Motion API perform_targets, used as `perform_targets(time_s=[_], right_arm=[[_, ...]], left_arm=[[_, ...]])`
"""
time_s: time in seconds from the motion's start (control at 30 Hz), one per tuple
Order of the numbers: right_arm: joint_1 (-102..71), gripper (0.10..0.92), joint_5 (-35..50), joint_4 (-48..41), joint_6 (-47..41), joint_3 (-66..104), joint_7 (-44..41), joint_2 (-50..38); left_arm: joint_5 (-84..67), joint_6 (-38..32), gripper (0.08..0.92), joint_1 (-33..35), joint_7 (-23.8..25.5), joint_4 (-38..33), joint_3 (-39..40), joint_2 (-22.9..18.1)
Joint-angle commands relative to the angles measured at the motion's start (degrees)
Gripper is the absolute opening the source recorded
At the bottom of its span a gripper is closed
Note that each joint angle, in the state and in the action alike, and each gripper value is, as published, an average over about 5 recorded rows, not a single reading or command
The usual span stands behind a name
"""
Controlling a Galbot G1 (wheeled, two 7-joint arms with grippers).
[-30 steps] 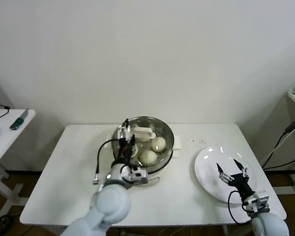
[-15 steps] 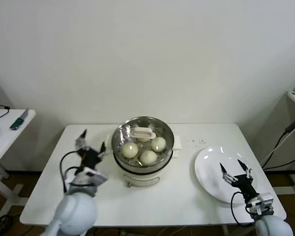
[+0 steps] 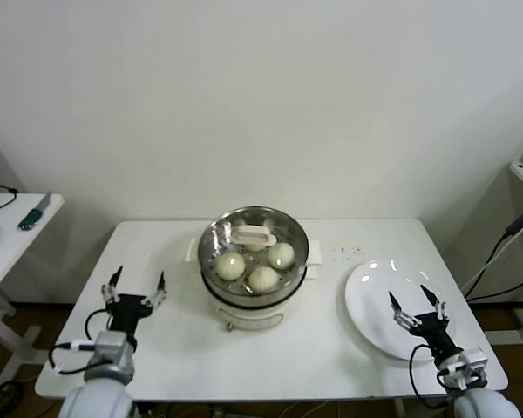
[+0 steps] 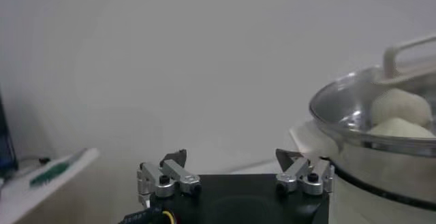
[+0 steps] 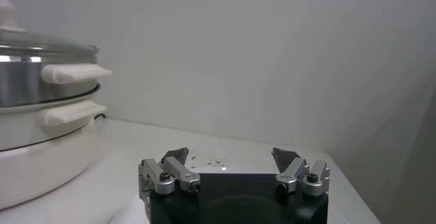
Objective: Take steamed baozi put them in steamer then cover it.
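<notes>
The steel steamer (image 3: 253, 292) stands on its white pot base at the table's middle. The clear glass cover (image 3: 292, 233) with its cream handle (image 3: 254, 235) lies on it. Through the glass I see three cream baozi (image 3: 263, 278); a fourth is partly hidden under the handle. My left gripper (image 3: 135, 287) is open and empty over the table's left side, apart from the steamer. My right gripper (image 3: 417, 303) is open and empty over the white plate. The covered steamer shows in the left wrist view (image 4: 381, 144) and the right wrist view (image 5: 41, 89).
A flat white plate (image 3: 370, 292) lies at the table's right. A small white side table (image 3: 9, 239) with a few small tools stands at the far left. A cable (image 3: 506, 239) hangs at the right.
My left gripper has pulled back from the steamer's left rim to the table's front left, open. The cover stays on the steamer. My right gripper has barely moved.
</notes>
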Motion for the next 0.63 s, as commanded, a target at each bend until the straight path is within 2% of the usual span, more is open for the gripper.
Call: perform_targets(time_s=[0.03, 0.63], right_arm=[[-0.5, 0.823, 0.8, 0.0, 1.2, 0.1, -0.2, -0.1], [-0.7, 0.823, 1.6, 0.8, 1.8, -0.2, -1.0, -0.2]], left_arm=[[-11.5, -15.5, 0.823, 5.0, 0.3, 4.3, -6.0, -3.8], [-6.0, -13.4, 0.823, 4.6, 3.8, 5.7, -6.1, -3.1]])
